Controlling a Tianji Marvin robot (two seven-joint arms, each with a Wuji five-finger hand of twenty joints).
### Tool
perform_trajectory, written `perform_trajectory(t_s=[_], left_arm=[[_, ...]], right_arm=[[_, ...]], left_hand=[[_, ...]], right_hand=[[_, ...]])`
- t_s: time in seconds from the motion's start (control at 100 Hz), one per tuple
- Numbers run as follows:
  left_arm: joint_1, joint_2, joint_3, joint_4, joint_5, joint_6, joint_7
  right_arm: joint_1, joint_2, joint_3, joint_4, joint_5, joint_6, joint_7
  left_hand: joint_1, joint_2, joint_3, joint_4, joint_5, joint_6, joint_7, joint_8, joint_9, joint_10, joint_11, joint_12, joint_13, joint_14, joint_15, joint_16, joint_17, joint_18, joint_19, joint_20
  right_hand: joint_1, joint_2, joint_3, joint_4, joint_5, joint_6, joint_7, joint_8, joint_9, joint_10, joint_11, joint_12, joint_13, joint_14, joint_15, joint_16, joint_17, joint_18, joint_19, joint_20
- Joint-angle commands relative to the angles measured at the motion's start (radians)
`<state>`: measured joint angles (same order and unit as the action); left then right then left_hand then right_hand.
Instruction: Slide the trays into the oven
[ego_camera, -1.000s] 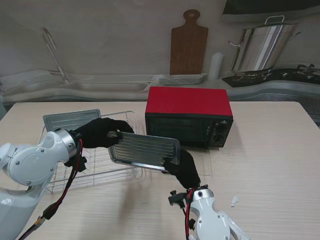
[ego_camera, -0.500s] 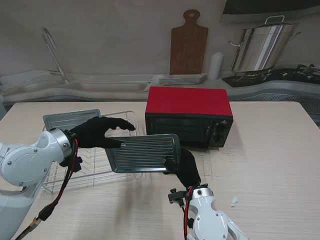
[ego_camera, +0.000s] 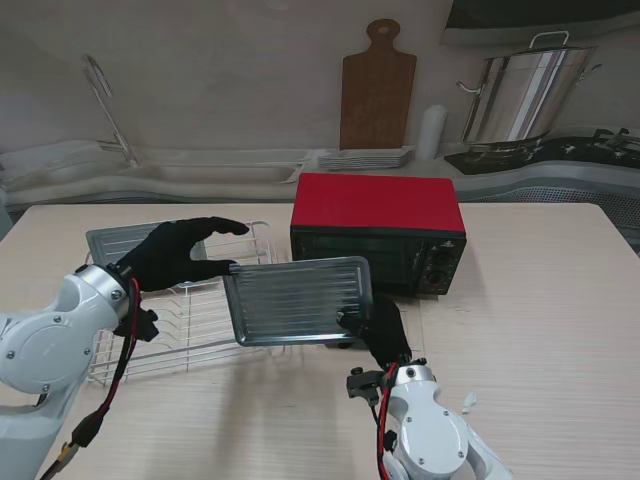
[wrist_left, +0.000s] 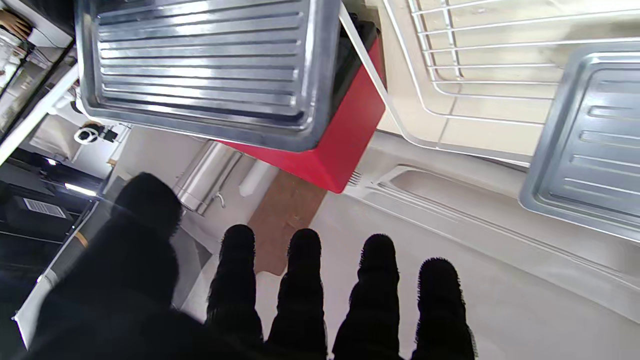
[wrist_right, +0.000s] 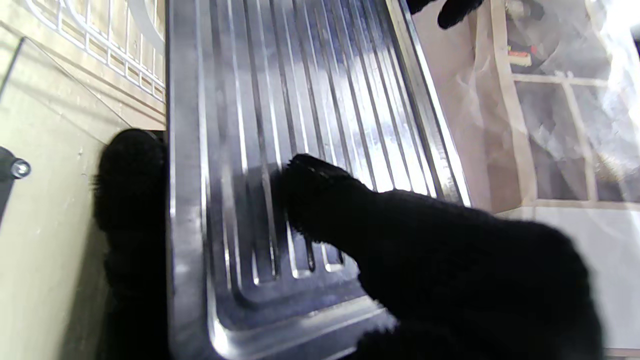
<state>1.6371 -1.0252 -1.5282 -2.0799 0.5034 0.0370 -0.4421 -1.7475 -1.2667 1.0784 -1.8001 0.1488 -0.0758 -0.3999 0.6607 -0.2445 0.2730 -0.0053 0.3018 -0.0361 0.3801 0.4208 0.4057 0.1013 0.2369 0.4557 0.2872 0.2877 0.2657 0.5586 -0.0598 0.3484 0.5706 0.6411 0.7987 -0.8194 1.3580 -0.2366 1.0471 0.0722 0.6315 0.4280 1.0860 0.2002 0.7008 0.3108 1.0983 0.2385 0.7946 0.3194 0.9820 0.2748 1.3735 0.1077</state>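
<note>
— Right hand (ego_camera: 383, 325) has the ribbed tray (ego_camera: 297, 300), yes? Where on it?

— Clamped on the near right corner. In the right wrist view the thumb (wrist_right: 320, 200) presses the ribbed face and the other fingers (wrist_right: 127, 200) wrap under the rim. That tray is off the table, just in front of the red oven (ego_camera: 378, 232), overlapping its dark front at the left.

— Which way does its long axis run?

— Roughly left to right, along the oven's front. So the oven lies straight beyond the tray's far long edge, and my guess is the coming push goes away from me, far edge first.

— And the left hand (ego_camera: 178, 254)?

— Fingers spread, holding nothing, just beside the tray's left end; whether a fingertip touches the rim I cannot tell. The left wrist view shows all fingers (wrist_left: 300, 280) clear of it.

— The other tray?

— The second tray (ego_camera: 140, 240) lies at the far left of the wire rack (ego_camera: 210, 315), nearer the left hand.

— Is the oven door open?

— A glass panel seems to lie flat beneath the held tray, but I cannot be sure.
</note>
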Motion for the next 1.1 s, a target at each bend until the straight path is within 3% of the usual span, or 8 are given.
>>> perform_trajectory(t_s=[0.0, 0.18, 0.62, 0.82, 1.09], left_arm=[[0.024, -0.013, -0.003, 0.000, 0.007, 0.003, 0.022], [0.066, -0.032, 0.006, 0.026, 0.080, -0.017, 0.137], [0.129, -0.055, 0.088, 0.088, 0.330, -0.077, 0.367], [0.126, -0.055, 0.153, 0.115, 0.441, -0.063, 0.440], [0.087, -0.055, 0.222, 0.171, 0.447, -0.079, 0.472]], right_arm=[[-0.016, -0.002, 0.015, -0.025, 0.037, 0.016, 0.030], [-0.029, 0.000, 0.060, -0.053, 0.120, 0.082, 0.056], [-0.015, -0.010, 0.166, -0.061, 0.253, 0.264, 0.064], [0.011, -0.018, 0.216, -0.051, 0.331, 0.377, 0.072], [0.072, -0.040, 0.237, -0.006, 0.411, 0.480, 0.038]], left_hand=[[-0.017, 0.047, -0.054, -0.026, -0.038, 0.007, -0.029, -0.028, -0.038, 0.007, -0.035, -0.033, -0.045, -0.005, -0.056, -0.030, -0.019, -0.014, -0.075, -0.014], [0.011, 0.130, -0.146, -0.011, -0.037, -0.017, -0.056, -0.068, -0.035, 0.016, -0.060, -0.058, -0.071, -0.003, -0.092, -0.058, -0.019, -0.015, -0.181, -0.014], [0.038, 0.172, -0.201, 0.005, -0.066, 0.034, -0.110, -0.133, -0.115, 0.009, -0.129, -0.111, -0.155, -0.039, -0.166, -0.115, -0.037, -0.047, -0.410, -0.028], [0.027, 0.188, -0.215, 0.007, -0.070, 0.050, -0.140, -0.165, -0.101, 0.023, -0.135, -0.135, -0.165, -0.041, -0.176, -0.135, -0.048, -0.048, -0.441, -0.043], [0.031, 0.191, -0.217, 0.010, -0.071, 0.044, -0.136, -0.169, -0.103, 0.016, -0.130, -0.140, -0.168, -0.045, -0.174, -0.139, -0.046, -0.049, -0.450, -0.054]], right_hand=[[0.104, 0.049, 0.094, -0.009, 0.139, -0.085, 0.164, 0.052, 0.019, 0.019, 0.026, 0.011, 0.051, 0.076, 0.037, 0.023, 0.070, -0.084, 0.094, 0.035], [0.105, 0.050, 0.094, -0.009, 0.131, -0.080, 0.163, 0.045, 0.012, 0.022, 0.032, 0.012, 0.045, 0.075, 0.040, 0.024, 0.068, -0.077, 0.093, 0.038], [0.107, 0.043, 0.101, -0.006, 0.104, -0.058, 0.146, 0.009, 0.002, 0.053, 0.036, 0.010, 0.055, 0.092, 0.037, 0.017, 0.071, -0.056, 0.103, 0.046], [0.109, 0.042, 0.101, -0.007, 0.090, -0.046, 0.146, -0.010, -0.005, 0.068, 0.043, 0.014, 0.064, 0.098, 0.041, 0.016, 0.078, -0.048, 0.110, 0.046], [0.111, 0.039, 0.102, -0.008, 0.084, -0.041, 0.149, -0.021, -0.005, 0.080, 0.052, 0.016, 0.079, 0.101, 0.042, 0.012, 0.084, -0.043, 0.121, 0.048]])
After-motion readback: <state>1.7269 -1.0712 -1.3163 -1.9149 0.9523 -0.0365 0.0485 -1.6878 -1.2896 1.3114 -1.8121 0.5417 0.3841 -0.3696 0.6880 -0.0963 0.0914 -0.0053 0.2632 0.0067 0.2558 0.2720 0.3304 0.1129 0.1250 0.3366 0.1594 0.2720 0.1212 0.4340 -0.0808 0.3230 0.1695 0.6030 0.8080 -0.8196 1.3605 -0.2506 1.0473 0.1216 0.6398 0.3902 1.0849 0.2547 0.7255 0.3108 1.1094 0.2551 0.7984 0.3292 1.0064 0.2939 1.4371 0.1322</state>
